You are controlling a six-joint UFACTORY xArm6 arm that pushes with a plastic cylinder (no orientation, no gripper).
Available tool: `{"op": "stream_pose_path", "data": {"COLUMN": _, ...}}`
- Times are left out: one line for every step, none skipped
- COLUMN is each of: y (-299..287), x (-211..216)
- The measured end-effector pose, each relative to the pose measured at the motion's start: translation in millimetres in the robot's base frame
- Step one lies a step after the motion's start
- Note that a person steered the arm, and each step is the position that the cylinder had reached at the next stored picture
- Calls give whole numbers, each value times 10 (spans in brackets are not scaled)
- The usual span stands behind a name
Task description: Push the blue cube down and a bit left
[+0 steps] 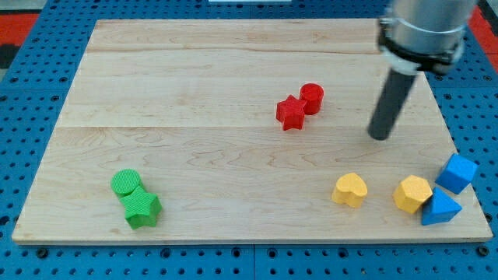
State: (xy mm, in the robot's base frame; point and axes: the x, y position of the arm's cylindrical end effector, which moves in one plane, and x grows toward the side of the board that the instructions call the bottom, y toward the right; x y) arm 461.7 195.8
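Arm enters from view's top right corner, only grey wrist housing with black collar visible, rest cropped by frame edge. Straight dark rod drops from collar, leaning slightly toward view's left as it descends. My tip (379,135) sits low, at surface height, in right half of view, about mid-height. Rod bare, nothing touching it.

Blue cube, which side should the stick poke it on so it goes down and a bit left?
Touch the blue cube on its upper-right face, coming from the view's top right. My tip now sits up and left of it, so it must circle round first. The blue triangular block and yellow hexagonal block crowd its lower-left side.
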Motion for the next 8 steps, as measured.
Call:
{"op": "stream_pose_path", "data": {"y": 302, "x": 8}}
{"op": "stream_pose_path", "data": {"y": 465, "x": 34}}
{"op": "stream_pose_path", "data": {"y": 671, "x": 141}}
{"op": "stream_pose_path", "data": {"y": 727, "x": 297}}
{"op": "stream_pose_path", "data": {"y": 750, "x": 461}}
{"op": "stream_pose_path", "data": {"y": 963, "x": 488}}
{"op": "stream_pose_path", "data": {"y": 964, "x": 488}}
{"op": "stream_pose_path", "data": {"y": 1062, "x": 366}}
